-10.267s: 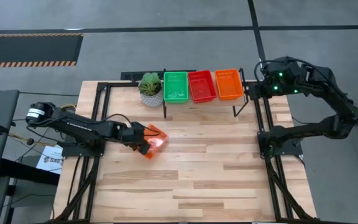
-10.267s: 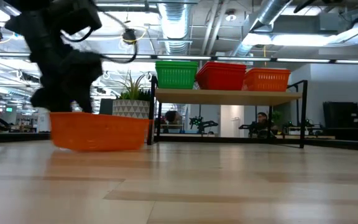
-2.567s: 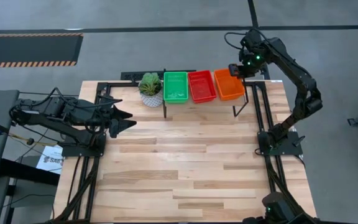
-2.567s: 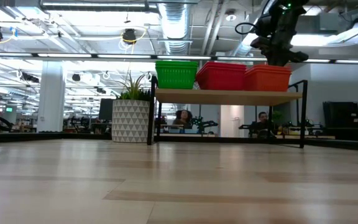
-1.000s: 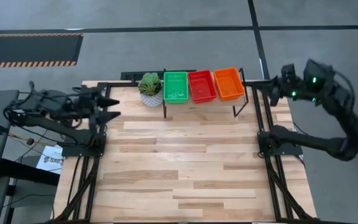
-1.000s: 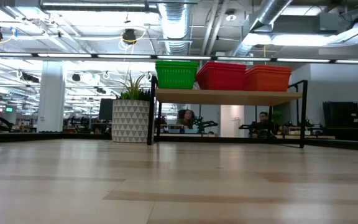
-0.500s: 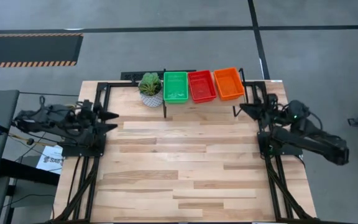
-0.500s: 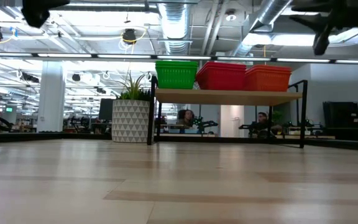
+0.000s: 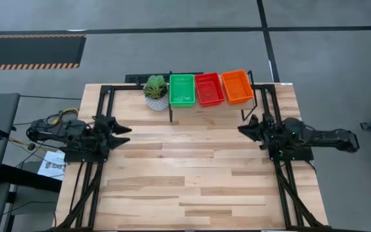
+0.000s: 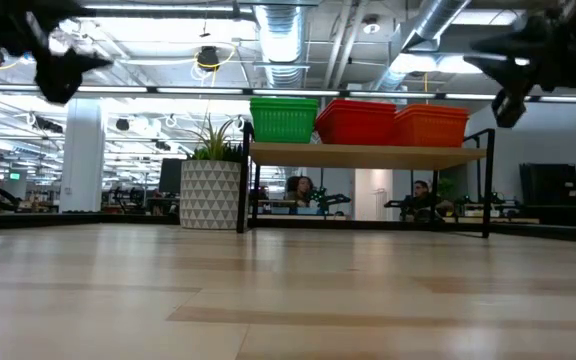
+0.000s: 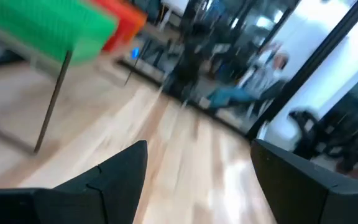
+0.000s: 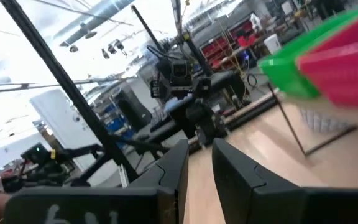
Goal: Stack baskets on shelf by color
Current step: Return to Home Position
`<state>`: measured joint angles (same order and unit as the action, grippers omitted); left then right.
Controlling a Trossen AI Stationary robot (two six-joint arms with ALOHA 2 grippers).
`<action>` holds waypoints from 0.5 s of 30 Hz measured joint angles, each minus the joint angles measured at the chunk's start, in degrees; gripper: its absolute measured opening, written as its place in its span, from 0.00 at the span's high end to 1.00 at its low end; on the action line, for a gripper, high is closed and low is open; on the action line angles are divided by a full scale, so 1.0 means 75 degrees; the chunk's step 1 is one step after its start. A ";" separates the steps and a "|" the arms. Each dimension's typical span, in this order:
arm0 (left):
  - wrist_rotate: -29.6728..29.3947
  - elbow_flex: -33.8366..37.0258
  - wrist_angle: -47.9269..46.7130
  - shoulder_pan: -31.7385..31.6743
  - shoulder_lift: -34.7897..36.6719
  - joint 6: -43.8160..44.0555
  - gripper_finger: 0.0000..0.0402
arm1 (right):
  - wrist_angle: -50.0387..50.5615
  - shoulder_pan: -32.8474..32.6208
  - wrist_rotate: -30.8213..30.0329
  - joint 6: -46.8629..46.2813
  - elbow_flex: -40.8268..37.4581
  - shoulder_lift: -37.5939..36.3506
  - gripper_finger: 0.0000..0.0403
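Three stacks of baskets stand side by side on the wooden shelf (image 9: 247, 103): green (image 9: 181, 89), red (image 9: 209, 88) and orange (image 9: 237, 86). From the low view the green (image 10: 284, 119), red (image 10: 356, 121) and orange (image 10: 431, 125) stacks rest with their bottoms on the shelf board (image 10: 366, 154). My left gripper (image 9: 124, 129) hangs open and empty over the table's left edge. My right gripper (image 9: 243, 126) sits over the right edge, fingers a narrow gap apart, empty. In the wrist views, the left gripper (image 11: 197, 146) and right gripper (image 12: 199, 146) hold nothing.
A green plant in a white pot (image 9: 156, 91) stands on the table just left of the shelf. Bare wooden tabletop (image 9: 192, 174) stretches in front of the shelf between the two arms. People sit in the room behind the shelf (image 10: 423, 195).
Both arms have folded back toward their bases. My right gripper swung from the shelf's right end toward the table's near edge and down, ending at the right edge near the shelf's leg. My left gripper drew slightly back and rose. The orange basket that was on the table is gone from there.
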<state>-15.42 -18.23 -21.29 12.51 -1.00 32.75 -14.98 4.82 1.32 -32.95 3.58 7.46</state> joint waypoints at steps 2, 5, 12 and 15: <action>0.0030 0.0217 -0.0171 0.0000 0.0121 0.0050 0.32 | -0.0317 -0.0438 -0.0441 -0.0046 -0.0330 0.0003 0.76; 0.0033 0.0259 0.0021 0.0000 0.0129 0.0009 0.32 | -0.0113 -0.1109 -0.1376 0.0027 -0.0409 0.0001 0.76; 0.0081 0.0287 -0.0035 0.0000 0.0120 -0.0669 0.32 | -0.0380 -0.2016 -0.2174 0.0985 -0.0409 -0.0032 0.76; -0.0112 0.0287 -0.0030 0.0000 0.0123 -0.1094 0.32 | -0.0296 -0.2117 -0.2177 0.1129 -0.0411 -0.0061 0.76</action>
<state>-16.26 -16.08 -21.52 12.51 -0.08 24.54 -17.19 -11.06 -15.00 -24.48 0.49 7.01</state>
